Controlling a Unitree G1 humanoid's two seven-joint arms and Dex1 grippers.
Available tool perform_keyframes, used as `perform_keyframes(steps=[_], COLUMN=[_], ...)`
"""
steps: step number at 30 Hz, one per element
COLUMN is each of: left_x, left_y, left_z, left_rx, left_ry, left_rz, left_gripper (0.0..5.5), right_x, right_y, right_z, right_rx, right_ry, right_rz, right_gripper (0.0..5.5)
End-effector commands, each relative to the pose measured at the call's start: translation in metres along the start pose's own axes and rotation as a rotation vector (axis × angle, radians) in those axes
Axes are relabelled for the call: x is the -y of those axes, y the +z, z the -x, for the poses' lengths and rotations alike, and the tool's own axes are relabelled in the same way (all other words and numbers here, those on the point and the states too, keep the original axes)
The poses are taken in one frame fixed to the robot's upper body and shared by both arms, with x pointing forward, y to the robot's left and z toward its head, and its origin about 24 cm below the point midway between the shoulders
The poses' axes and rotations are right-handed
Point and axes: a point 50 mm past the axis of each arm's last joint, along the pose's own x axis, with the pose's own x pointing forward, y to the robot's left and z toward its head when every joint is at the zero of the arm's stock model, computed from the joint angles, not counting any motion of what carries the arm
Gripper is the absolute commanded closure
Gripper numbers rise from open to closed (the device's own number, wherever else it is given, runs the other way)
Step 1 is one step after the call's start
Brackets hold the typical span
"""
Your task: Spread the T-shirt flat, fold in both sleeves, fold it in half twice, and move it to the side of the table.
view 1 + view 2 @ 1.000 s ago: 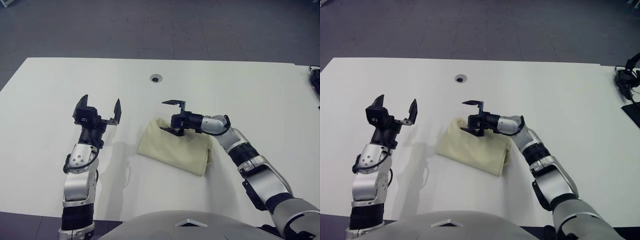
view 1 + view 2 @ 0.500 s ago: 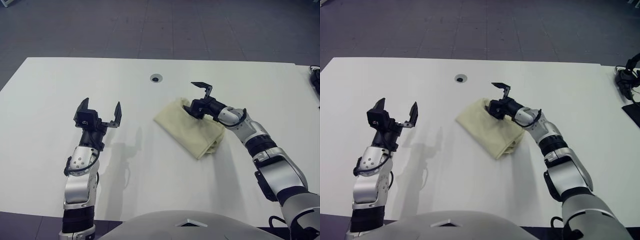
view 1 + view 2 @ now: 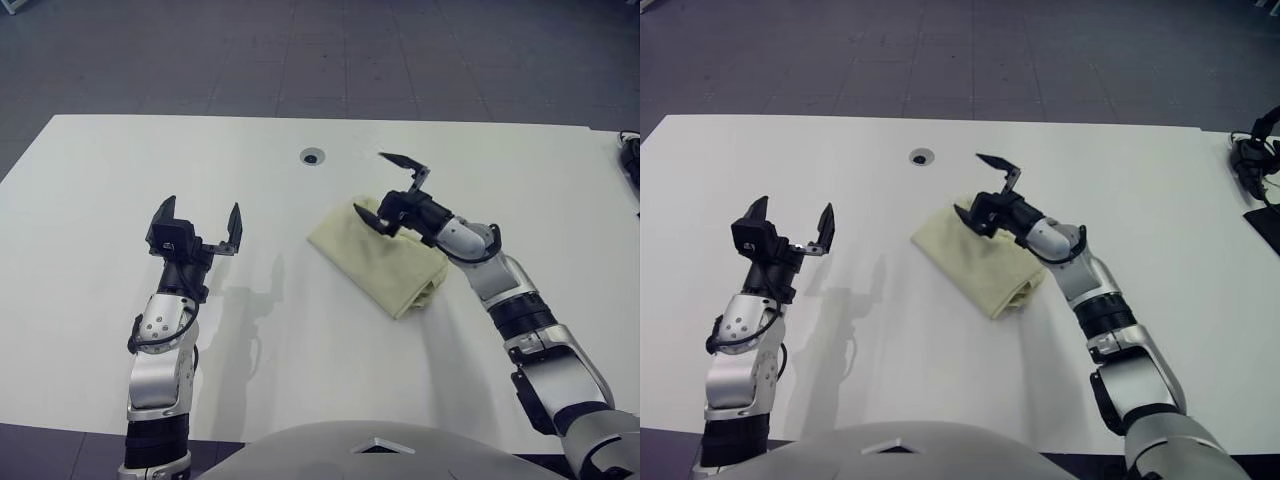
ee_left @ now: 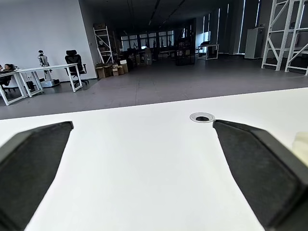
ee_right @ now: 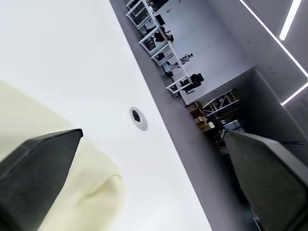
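The pale yellow T-shirt [image 3: 378,258] lies folded into a small packet on the white table [image 3: 90,180], right of centre. My right gripper [image 3: 372,185] is open just above the packet's far corner, one finger raised, the lower one close over the cloth, holding nothing. In the right wrist view the T-shirt [image 5: 72,192] lies under the open right gripper [image 5: 153,133]. My left gripper [image 3: 203,207] hangs open over bare table to the left, well apart from the shirt. In the left wrist view the left gripper [image 4: 143,124] is empty, with the T-shirt's edge [image 4: 302,144] off to one side.
A round cable grommet [image 3: 313,156] sits in the table beyond the shirt. Black cables and gear [image 3: 1250,155] lie at the table's far right edge. Bare table stretches left of and in front of the packet.
The right gripper slid the folded shirt to the right and farther away, then lifted off it with its fingers open. The left arm has barely moved.
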Motion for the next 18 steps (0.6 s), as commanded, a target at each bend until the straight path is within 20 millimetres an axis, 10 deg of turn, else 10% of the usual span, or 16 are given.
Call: perform_keyframes(steps=[1,10,18], left_x=[0.004,0.006,0.011], left_y=[0.000,-0.001,0.006], left_z=[0.000,0.002,0.013], left_rx=[0.003,-0.005,0.008], left_ry=[-0.003,-0.008,0.010], left_rz=[0.002,0.000,0.006], left_gripper=[0.10,0.10,0.10], right_x=[-0.017,-0.021,0.001], right_y=[-0.006,-0.063,-0.108], right_z=[-0.004,0.014,0.119], right_rx=[-0.042,-0.320,-0.609], right_ry=[0.073,0.113,-0.076], right_rz=[-0.026,0.015,-0.074], right_gripper=[0.11,0.11,0.11])
